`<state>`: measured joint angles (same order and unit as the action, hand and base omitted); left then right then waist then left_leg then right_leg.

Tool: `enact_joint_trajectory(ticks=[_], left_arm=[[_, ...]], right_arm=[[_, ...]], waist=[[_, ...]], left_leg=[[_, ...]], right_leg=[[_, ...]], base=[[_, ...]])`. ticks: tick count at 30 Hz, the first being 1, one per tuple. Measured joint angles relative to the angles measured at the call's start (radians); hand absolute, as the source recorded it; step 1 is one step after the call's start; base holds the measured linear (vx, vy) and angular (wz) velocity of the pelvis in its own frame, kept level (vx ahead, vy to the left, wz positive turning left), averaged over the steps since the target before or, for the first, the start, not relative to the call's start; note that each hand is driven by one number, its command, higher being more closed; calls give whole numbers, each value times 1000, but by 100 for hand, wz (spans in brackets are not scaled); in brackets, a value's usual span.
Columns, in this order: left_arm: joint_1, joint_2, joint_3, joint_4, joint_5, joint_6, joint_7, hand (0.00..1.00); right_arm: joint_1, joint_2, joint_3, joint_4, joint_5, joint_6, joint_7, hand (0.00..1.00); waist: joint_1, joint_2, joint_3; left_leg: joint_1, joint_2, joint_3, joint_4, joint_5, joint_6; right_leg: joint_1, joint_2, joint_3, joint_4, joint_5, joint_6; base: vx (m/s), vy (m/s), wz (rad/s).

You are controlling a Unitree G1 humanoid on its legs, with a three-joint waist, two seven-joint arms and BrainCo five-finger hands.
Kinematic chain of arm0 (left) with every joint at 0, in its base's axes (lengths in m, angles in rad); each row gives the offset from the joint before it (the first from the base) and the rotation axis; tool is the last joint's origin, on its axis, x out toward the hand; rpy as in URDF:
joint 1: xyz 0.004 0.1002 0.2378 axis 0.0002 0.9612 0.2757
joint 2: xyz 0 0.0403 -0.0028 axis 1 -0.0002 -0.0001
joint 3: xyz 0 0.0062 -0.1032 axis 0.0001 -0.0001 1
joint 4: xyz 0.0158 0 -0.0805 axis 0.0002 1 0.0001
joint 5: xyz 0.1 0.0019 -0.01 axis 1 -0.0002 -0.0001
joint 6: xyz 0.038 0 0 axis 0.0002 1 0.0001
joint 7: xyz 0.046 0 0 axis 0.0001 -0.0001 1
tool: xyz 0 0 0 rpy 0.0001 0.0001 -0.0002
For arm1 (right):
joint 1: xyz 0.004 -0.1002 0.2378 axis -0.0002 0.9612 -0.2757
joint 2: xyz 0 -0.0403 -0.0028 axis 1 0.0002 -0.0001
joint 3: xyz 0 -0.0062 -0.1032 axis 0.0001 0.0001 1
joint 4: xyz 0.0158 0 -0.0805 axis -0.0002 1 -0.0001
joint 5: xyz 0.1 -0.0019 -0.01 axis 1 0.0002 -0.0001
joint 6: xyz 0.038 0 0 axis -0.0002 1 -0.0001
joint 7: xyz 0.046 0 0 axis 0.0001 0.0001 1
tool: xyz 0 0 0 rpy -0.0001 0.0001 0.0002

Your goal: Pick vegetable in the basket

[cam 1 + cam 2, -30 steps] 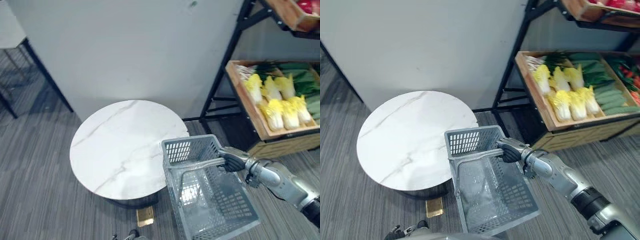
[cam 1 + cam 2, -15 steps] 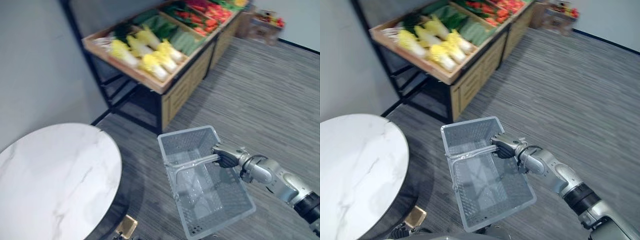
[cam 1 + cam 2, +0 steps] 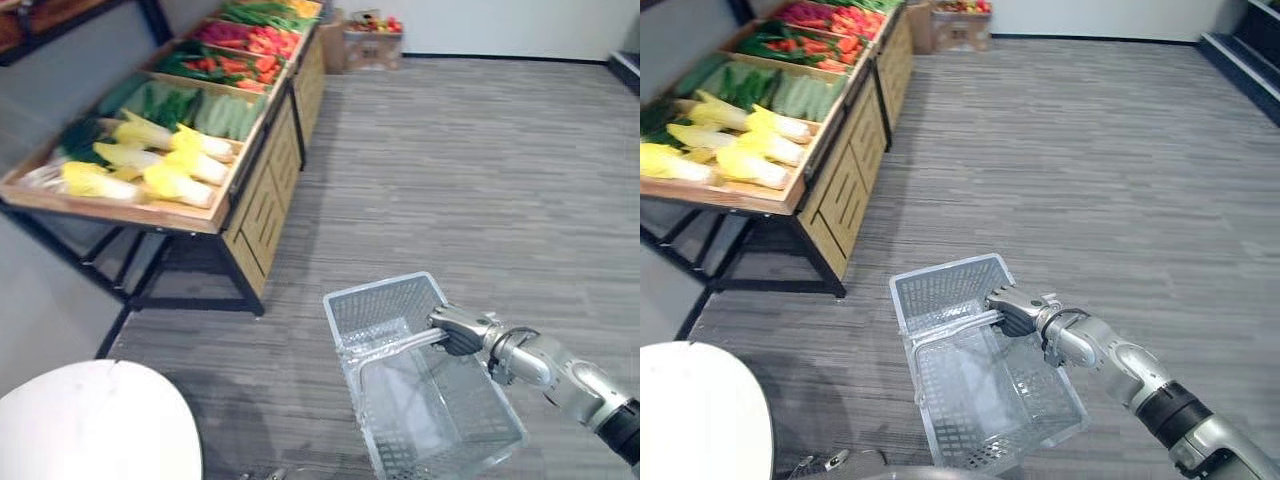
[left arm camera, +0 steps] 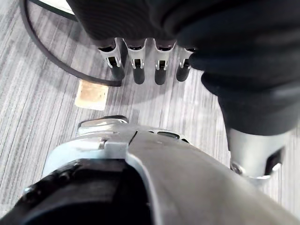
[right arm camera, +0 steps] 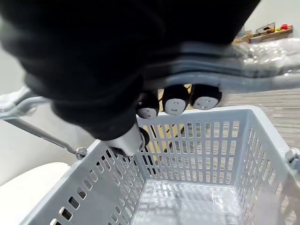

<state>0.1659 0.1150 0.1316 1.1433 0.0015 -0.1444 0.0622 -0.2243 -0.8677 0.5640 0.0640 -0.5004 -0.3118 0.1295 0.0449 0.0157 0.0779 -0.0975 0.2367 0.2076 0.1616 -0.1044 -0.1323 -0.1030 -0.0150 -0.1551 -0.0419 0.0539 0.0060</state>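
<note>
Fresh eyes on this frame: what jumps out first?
An empty grey basket hangs by its handle from the right hand, low centre above the floor. Upper left, a wooden produce stand holds yellow cabbages and red vegetables; a white round table shows lower left.

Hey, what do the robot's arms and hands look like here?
The right arm is silver-grey, in rounded segments, with a black band further up. The right robot hand and left robot hand have silver fingers with dark tips under a dark ribbed cover.
</note>
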Motion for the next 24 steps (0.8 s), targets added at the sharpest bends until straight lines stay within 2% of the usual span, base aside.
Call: enact_joint_trajectory(ticks=[1, 2, 5, 9, 10, 12, 13, 14, 15, 16, 18, 20, 21, 22, 24], left_arm=[[-5, 7, -9, 2, 1, 0, 0, 0], [-7, 10, -10, 1, 1, 0, 0, 0], [-14, 11, -40, -1, 5, 1, 0, 0], [-17, 19, -65, -2, 13, 1, -2, 0], [-17, 19, -71, -2, 14, 1, -2, 0], [-16, 25, -96, -2, 17, 1, -1, 0], [-18, 26, -100, -1, 18, 1, -1, 0], [-26, 28, -115, 2, 18, 1, 0, 0], [-25, 40, -137, 3, 18, 0, 0, 0], [-25, 53, -150, 3, 18, 0, -1, 0], [-37, 77, -176, 5, 26, 2, -2, 0], [-60, 89, -194, 5, 53, 3, -2, 0], [-86, 86, -195, 5, 56, 3, -2, 0], [-111, 86, -197, 2, 58, 3, -2, 0], [-154, 83, -201, -28, 57, 2, -3, 0]], right_arm=[[0, -1, 0, 13, 3, 0, 0, 100], [-1, 0, -1, 24, 9, -1, 0, 100], [6, 6, -9, 81, 10, -2, 2, 100], [46, 43, -59, 119, 10, -2, 3, 100], [70, 57, -85, 130, 10, -1, 3, 100], [96, 68, -109, 143, 9, 3, 2, 100], [99, 72, -116, 144, 9, 4, 2, 100], [99, 77, -128, 147, 8, 6, 1, 100], [103, 88, -127, 146, 8, 7, 1, 100], [104, 103, -127, 146, 7, 8, -1, 100], [109, 131, -142, 146, 3, 14, -12, 100], [111, 143, -153, 149, 2, 10, -12, 100], [115, 145, -170, 153, 3, 5, -12, 100], [116, 146, -181, 160, 3, 3, -12, 100], [118, 160, -210, 180, 2, 2, -13, 100]], waist=[[-7, -17, 3], [-6, -22, 7], [-3, -15, 11], [13, -14, 11], [14, -13, 12], [14, -19, 17], [14, -20, 20], [12, -7, 35], [6, -16, 55], [-11, -24, 71], [-37, -26, 87], [-45, -34, 89], [-47, -28, 95], [-52, -23, 98], [-73, -36, 102]], left_leg=[[-4, -23, 5, -20, 1, 0], [-5, -35, 7, -21, 1, 1], [15, -91, 3, -44, -5, 18], [26, -126, 3, -72, -4, 36], [35, -138, 5, -74, -10, 46], [53, -146, 24, -72, -31, 67], [57, -145, 29, -74, -42, 71], [78, -140, 48, -85, -55, 81], [118, -150, 66, -108, -57, 86], [146, -157, 69, -118, -60, 91], [184, -153, 72, -124, -71, 107], [188, -135, 84, -123, -86, 105], [186, -121, 85, -124, -93, 98], [187, -110, 84, -127, -99, 91], [206, -109, 80, -129, -117, 68]], right_leg=[[0, -20, 4, -31, 27, 34], [3, -31, 6, -41, 35, 43], [28, -83, 3, -62, 55, 62], [25, -109, 2, -58, 53, 71], [16, -116, 5, -22, 34, 96], [-49, -132, 24, 128, -26, 101], [-78, -135, 29, 188, -32, 103], [-142, -142, 25, 328, -37, 95], [-204, -162, 16, 478, -37, 57], [-226, -180, 3, 558, -28, 37], [-259, -195, -12, 632, -21, 20], [-281, -186, -44, 597, -60, 15], [-287, -174, -73, 507, -57, 19], [-290, -162, -87, 398, -40, 39], [-294, -161, -83, 123, 34, 95]], base=[[92, 220, -19], [87, 176, 7], [54, 169, 18], [56, 101, 6], [38, 74, -5], [40, 99, -20], [10, 92, -46], [-59, 110, -57], [-50, 96, -50], [-42, 86, -26], [94, 50, -15], [154, 21, -21], [214, -33, -8], [251, -51, -1], [473, -128, 14]])
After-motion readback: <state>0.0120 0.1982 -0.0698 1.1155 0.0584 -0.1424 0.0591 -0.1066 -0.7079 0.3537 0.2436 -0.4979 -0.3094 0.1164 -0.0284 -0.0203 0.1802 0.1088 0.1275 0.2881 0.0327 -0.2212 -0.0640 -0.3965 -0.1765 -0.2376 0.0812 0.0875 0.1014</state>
